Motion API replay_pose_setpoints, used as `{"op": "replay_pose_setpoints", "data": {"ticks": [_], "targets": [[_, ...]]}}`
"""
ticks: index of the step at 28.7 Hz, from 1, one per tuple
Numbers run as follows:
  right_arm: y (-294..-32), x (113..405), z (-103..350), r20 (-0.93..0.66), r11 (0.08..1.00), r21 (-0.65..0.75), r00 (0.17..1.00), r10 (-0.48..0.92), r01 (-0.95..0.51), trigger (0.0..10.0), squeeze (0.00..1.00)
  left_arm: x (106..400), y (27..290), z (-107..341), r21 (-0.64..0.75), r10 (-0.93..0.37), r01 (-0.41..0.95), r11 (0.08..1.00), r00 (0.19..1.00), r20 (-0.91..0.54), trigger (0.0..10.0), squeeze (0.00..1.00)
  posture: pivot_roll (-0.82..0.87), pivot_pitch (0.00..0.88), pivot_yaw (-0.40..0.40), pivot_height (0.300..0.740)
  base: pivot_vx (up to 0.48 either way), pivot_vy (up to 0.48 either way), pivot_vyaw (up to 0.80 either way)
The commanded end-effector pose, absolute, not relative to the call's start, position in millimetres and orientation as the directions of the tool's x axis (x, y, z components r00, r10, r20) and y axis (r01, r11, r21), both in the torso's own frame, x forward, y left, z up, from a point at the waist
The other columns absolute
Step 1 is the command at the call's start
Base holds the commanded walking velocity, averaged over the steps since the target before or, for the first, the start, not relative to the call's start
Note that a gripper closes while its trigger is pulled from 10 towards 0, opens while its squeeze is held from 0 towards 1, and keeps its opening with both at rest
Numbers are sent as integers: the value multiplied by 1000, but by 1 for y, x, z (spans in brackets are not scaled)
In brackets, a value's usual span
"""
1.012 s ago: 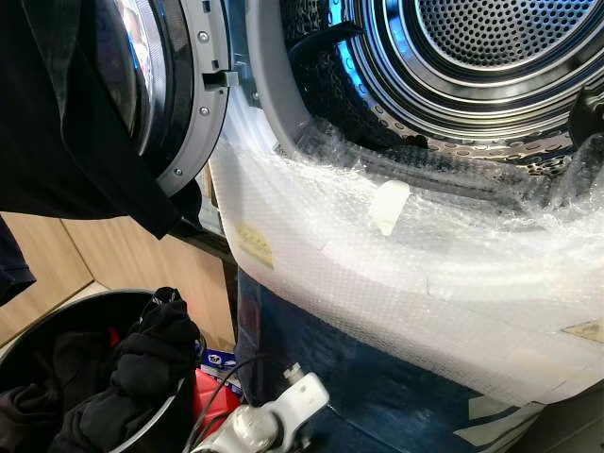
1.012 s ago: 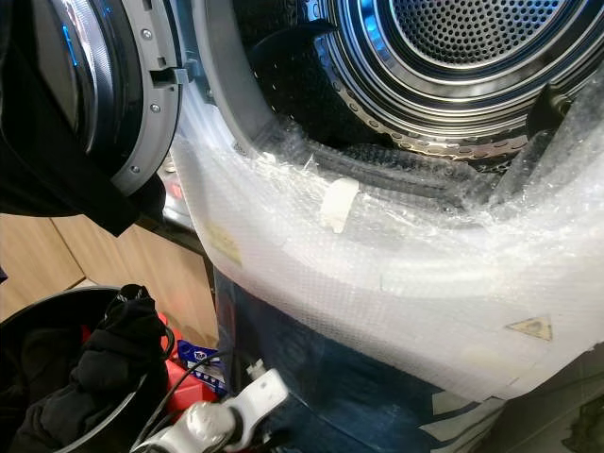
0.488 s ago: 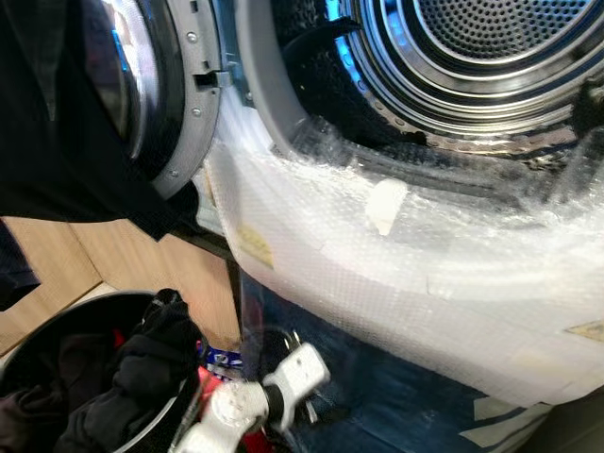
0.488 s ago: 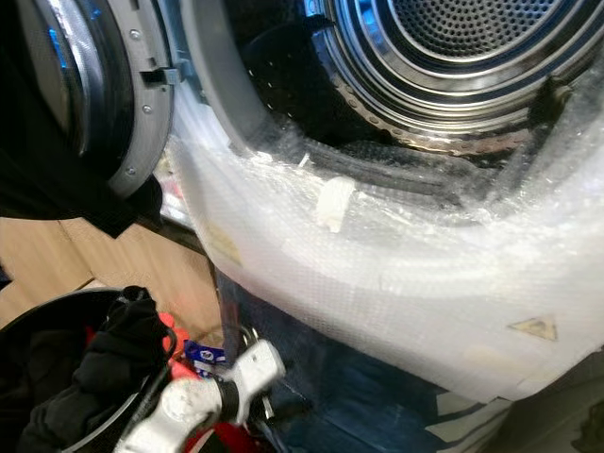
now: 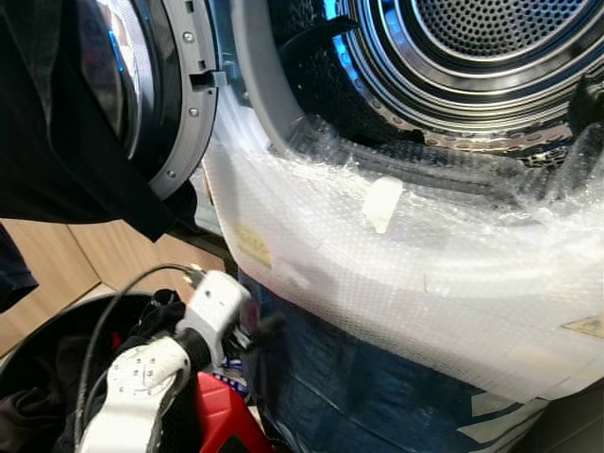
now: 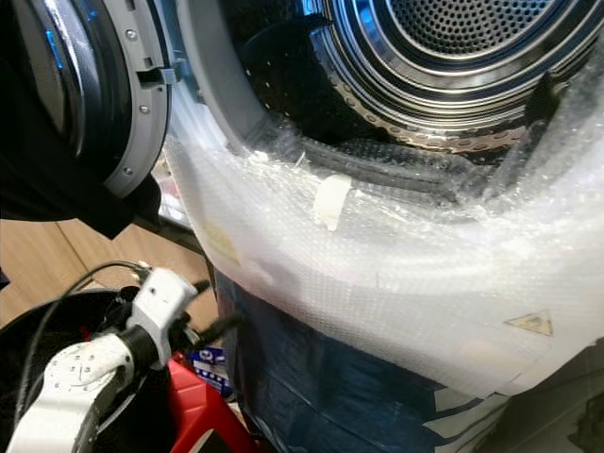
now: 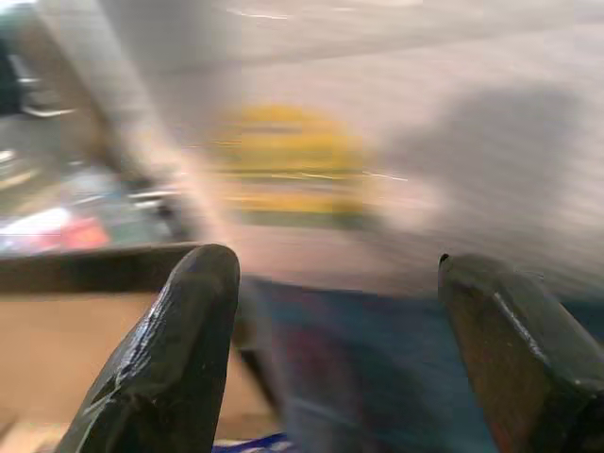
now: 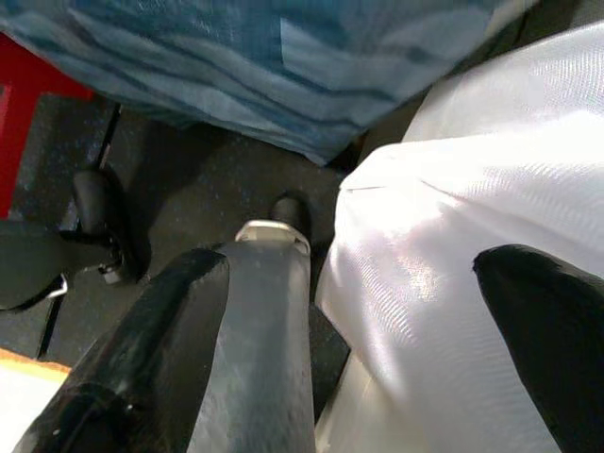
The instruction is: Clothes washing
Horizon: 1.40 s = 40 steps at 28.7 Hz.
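While no writing reads clearly, yellow sticker (image 5: pixel 253 247) on bubble-wrapped washer (image 5: pixel 396 255), left fingers (image 7: pixel 170 359) spread, right fingers (image 8: pixel 142 368) spread

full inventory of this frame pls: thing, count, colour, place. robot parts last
Washing machine drum: 1, perforated steel, top right, open.
Machine door: 1, grey rim with dark glass, swung open at upper left.
Bubble wrap: 1 sheet, clear white, over the machine front below the opening.
Blue film: 1, on the lower front panel.
Laundry basket: 1, black, bottom left.
Dark clothes: a pile, black, in the basket.
Black garment: 1, hanging at far left in front of the door.
Left pincer: black fingers apart, empty, raised over the basket toward the machine front.
Right pincer: fingers apart, pointing at the floor.
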State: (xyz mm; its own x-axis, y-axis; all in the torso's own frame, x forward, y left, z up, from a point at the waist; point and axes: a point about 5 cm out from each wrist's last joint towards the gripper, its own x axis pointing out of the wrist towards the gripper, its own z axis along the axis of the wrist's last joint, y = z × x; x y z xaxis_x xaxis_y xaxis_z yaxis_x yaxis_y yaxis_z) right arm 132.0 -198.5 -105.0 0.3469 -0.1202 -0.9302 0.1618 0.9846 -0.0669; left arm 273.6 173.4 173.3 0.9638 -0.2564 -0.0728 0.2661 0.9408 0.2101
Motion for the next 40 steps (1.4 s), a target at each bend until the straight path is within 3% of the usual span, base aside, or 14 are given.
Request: {"op": "replay_pose_setpoints", "data": {"ticks": [1,2,9,12,19,32,40], "targets": [[-194,130,-106,-935,987,-65,337,-111,146,10000,0,278,190,172,194,-148,162,968,986,-81,10000,0,209,0,9,740,0,0,0],[-193,131,-106,-935,988,-63,338,-108,143,10000,0,280,196,173,209,-110,126,970,990,-88,10000,1000,211,0,11,740,0,0,0],[-187,135,-106,-933,987,-52,345,-101,151,10000,0,280,226,164,257,2,50,965,980,-198,10000,1000,198,0,23,740,0,0,0],[-187,135,-106,-933,986,-49,345,-102,159,10000,0,287,238,166,159,87,-54,986,975,-206,10000,1000,199,0,21,740,0,0,0],[-189,135,-105,-933,986,-52,345,-105,160,10000,0,287,254,154,128,144,-110,986,942,-302,10000,1000,205,0,4,740,0,0,0],[-190,150,-100,-921,986,-49,376,-106,157,10000,0,292,249,146,111,59,-21,994,937,-344,10000,1000,216,0,-9,740,0,0,0],[-190,146,-101,-925,986,-56,365,-111,158,10000,0,289,226,157,66,-106,127,990,962,-253,10000,1000,226,0,-17,740,0,0,0]]}}
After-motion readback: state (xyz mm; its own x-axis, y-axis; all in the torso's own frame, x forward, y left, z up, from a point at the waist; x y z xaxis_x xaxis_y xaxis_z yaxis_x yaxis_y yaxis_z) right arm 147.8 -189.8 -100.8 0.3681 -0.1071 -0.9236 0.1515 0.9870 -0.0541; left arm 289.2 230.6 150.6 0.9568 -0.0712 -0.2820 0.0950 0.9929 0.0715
